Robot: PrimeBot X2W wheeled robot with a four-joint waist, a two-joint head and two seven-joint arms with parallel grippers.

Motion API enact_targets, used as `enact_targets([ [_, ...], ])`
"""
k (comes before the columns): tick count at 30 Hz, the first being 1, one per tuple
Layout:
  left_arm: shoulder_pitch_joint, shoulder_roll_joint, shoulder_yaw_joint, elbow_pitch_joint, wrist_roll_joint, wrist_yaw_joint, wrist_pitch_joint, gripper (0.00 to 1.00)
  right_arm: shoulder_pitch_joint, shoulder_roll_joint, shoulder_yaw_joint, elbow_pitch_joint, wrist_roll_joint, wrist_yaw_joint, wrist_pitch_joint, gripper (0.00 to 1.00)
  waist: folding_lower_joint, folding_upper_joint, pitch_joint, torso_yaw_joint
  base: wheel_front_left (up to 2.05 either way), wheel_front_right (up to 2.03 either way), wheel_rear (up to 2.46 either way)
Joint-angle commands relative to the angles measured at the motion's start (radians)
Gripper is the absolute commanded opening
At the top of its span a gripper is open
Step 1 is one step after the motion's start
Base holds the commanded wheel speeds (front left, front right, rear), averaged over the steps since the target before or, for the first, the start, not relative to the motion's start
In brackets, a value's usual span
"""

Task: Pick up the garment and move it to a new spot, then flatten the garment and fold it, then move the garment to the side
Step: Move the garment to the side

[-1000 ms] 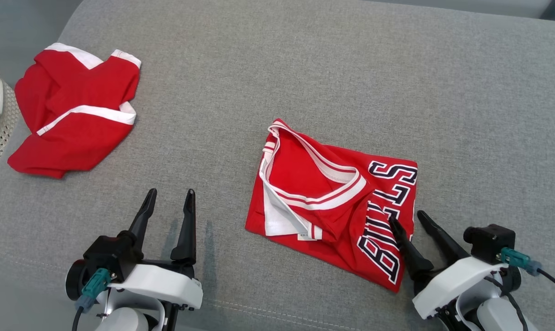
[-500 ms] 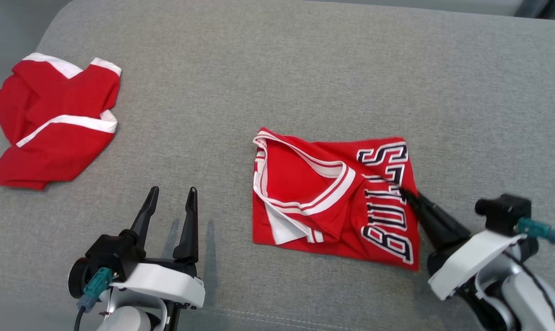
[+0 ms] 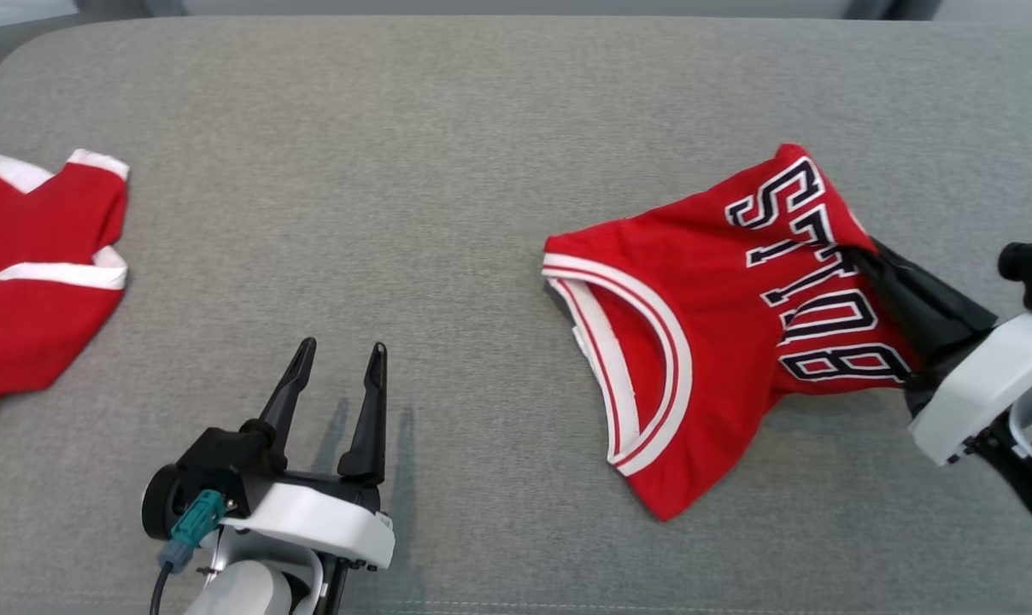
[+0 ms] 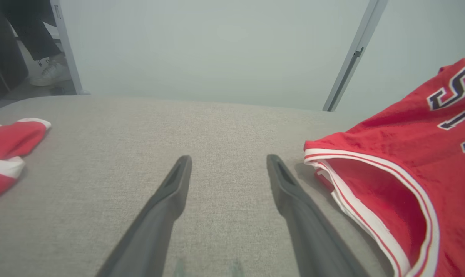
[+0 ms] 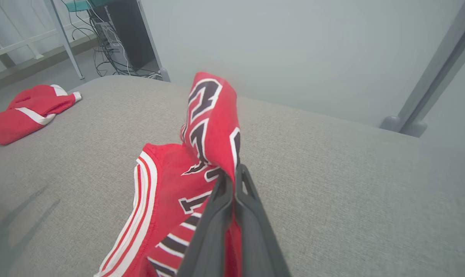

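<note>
Altogether two red garments lie on the grey cushion (image 3: 396,171): a jersey (image 3: 695,342) with dark lettering at the right, and a white-striped garment (image 3: 29,273) well apart at the left, cut off by the head view's left edge. Two grippers show. The right gripper (image 3: 862,256) is clamped tight on the jersey's lettered part, holding it raised while the white-trimmed end rests on the cushion; its fingers hide some lettering. The left gripper (image 3: 343,346), spread wide and holding nothing, sits near, between the garments.
</note>
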Motion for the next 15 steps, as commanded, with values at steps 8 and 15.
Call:
enact_targets([
  [8,-0.064,0.046,0.038,-0.045,0.028,-0.001,0.001,1.0,-0.019,-0.093,-0.073,0.042,-0.003,0.001,0.017,0.0,0.0,0.0,0.025,-0.126,0.0,0.0,0.0],
  [15,-0.109,0.117,0.051,-0.117,0.061,0.013,0.058,1.0,-0.116,-0.129,-0.096,0.226,-0.061,0.001,-0.066,0.0,0.0,0.0,0.121,-0.241,0.0,0.0,0.0],
])
